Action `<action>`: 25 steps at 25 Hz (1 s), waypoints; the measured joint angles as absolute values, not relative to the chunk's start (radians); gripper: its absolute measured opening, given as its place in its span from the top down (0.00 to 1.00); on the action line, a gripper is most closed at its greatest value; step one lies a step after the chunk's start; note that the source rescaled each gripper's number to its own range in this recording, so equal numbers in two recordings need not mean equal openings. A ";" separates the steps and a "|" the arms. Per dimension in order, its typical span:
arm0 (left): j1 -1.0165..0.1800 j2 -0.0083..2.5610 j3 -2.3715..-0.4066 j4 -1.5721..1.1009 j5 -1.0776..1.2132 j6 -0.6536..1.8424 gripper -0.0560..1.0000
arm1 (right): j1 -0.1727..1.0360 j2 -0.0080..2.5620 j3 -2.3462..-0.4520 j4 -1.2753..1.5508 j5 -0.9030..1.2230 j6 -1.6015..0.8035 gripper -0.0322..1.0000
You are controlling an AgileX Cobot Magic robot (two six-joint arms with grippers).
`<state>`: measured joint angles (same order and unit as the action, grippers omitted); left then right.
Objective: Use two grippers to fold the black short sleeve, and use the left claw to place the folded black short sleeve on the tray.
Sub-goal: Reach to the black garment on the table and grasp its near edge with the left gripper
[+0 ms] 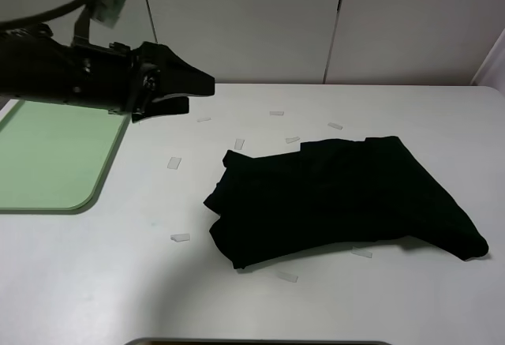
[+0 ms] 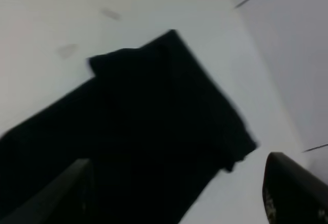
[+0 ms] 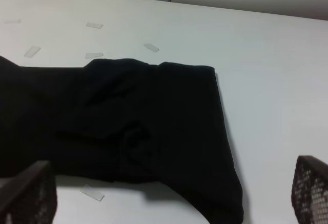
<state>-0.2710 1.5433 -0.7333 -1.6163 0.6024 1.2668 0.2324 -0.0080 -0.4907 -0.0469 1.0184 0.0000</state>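
Note:
The black short sleeve (image 1: 339, 199) lies partly folded and rumpled on the white table, right of centre. It also shows in the left wrist view (image 2: 154, 126) and the right wrist view (image 3: 128, 121). My left gripper (image 1: 199, 95) is open and empty, held above the table at the upper left, well apart from the garment; its fingers (image 2: 292, 193) stand wide apart. My right gripper (image 3: 174, 183) is open and empty, held high at the near right, clear of the garment; it is out of the exterior high view. The light green tray (image 1: 55, 155) lies at the left edge.
Several small pale tape strips (image 1: 174, 163) are scattered on the table (image 1: 118, 282) around the garment. White cabinet doors (image 1: 260, 21) stand behind the table. Bare table surface lies between the tray and the garment and along the front.

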 joint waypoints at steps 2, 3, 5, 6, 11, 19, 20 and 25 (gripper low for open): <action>-0.271 1.613 -0.734 -1.688 0.642 1.306 0.32 | 0.232 -0.008 -0.491 -0.047 1.018 0.000 0.00; -0.271 1.642 -0.735 -1.704 0.657 1.318 0.32 | 0.232 -0.008 -0.491 -0.047 1.018 0.000 0.00; -0.271 1.707 -0.735 -1.720 0.682 1.330 0.32 | 0.232 -0.008 -0.491 -0.047 1.018 0.000 0.00; -0.271 1.739 -0.736 -1.723 0.691 1.332 0.32 | 0.232 -0.008 -0.491 -0.047 1.018 0.000 0.00; -0.271 1.850 -0.736 -1.726 0.735 1.335 0.32 | 0.232 -0.008 -0.491 -0.047 1.018 0.000 0.00; -0.271 1.892 -0.737 -1.732 0.717 1.335 0.28 | 0.232 -0.008 -0.491 -0.047 1.018 0.000 0.00; -0.271 1.892 -0.737 -1.733 0.712 1.335 0.26 | 0.232 -0.008 -0.491 -0.047 1.018 0.000 0.00; -0.271 1.892 -0.737 -1.733 0.674 1.320 0.10 | 0.232 -0.008 -0.491 -0.047 1.018 0.000 0.00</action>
